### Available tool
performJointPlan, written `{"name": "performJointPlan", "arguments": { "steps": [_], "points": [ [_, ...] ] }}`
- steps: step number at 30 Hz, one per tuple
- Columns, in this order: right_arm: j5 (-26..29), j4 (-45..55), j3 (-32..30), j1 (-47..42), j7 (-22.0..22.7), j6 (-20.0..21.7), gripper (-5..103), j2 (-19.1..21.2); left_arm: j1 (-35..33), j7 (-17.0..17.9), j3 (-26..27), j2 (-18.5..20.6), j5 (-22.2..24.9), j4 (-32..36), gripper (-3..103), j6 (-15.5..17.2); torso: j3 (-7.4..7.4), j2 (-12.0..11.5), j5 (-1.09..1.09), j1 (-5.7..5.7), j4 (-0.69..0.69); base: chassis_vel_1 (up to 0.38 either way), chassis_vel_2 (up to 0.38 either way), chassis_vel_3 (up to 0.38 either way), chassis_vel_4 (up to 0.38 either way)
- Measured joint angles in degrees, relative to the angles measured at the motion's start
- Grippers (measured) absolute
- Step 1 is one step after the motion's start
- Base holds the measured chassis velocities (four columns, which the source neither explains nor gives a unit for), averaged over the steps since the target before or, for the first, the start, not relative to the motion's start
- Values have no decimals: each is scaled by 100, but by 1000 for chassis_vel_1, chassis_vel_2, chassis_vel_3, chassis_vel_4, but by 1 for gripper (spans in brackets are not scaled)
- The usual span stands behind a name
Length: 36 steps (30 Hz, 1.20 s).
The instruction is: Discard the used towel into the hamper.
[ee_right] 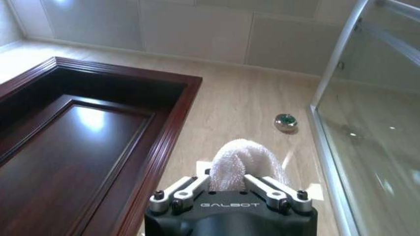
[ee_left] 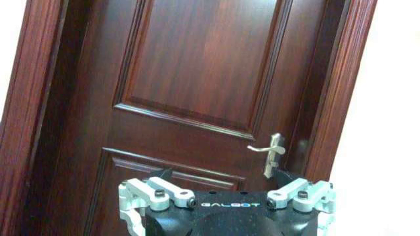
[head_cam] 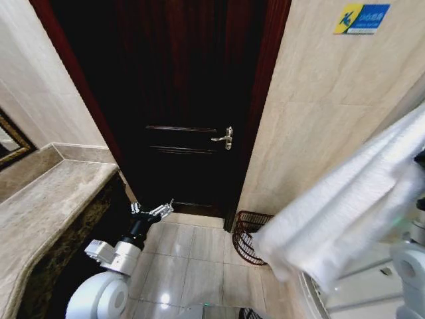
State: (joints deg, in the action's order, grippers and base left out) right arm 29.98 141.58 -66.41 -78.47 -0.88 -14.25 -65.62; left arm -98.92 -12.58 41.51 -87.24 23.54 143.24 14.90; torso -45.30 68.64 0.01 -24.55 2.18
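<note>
The right gripper (ee_right: 229, 183) pinches the white fluffy terry towel (head_cam: 345, 212) high; the dark reddish-brown wire hamper (head_cam: 250, 236) seems below it, near the wall. Lower first, then release. The left gripper (head_cam: 158, 211) idles, spread.

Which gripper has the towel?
The right gripper, shut on the white towel near the hamper; the left gripper is open and empty by the door.
</note>
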Motion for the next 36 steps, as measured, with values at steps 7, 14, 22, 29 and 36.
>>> {"name": "performJointPlan", "arguments": {
  "steps": [7, 14, 22, 29, 36],
  "points": [
    [0, 0, 0, 0, 0, 0, 7, 0, 0, 0, 0, 0, 0, 0, 100, 0, 0, 0, -1, 0, 0, 64, 77, -85, -80],
    [0, 1, 0, 0, -1, 0, 7, 0, 0, 0, 1, 1, 0, 0, 100, 0, 0, -1, -5, 1, 1, 172, 154, -155, -156],
    [0, 1, 1, 0, -2, 0, 7, 0, 0, 0, 0, -1, 0, 0, 100, 0, 0, -1, 2, 0, 1, 31, 21, -34, -50],
    [0, 0, 0, 0, -2, 0, 7, 0, 0, 0, -1, -1, 0, 0, 100, 0, 0, -1, -2, 1, -1, -88, -78, -17, -18],
    [0, 0, 0, 0, -1, 0, 7, 0, 0, 0, 0, 0, 0, 0, 100, 0, 0, -1, -2, 1, 0, -14, -16, -26, -21]
  ]
}}
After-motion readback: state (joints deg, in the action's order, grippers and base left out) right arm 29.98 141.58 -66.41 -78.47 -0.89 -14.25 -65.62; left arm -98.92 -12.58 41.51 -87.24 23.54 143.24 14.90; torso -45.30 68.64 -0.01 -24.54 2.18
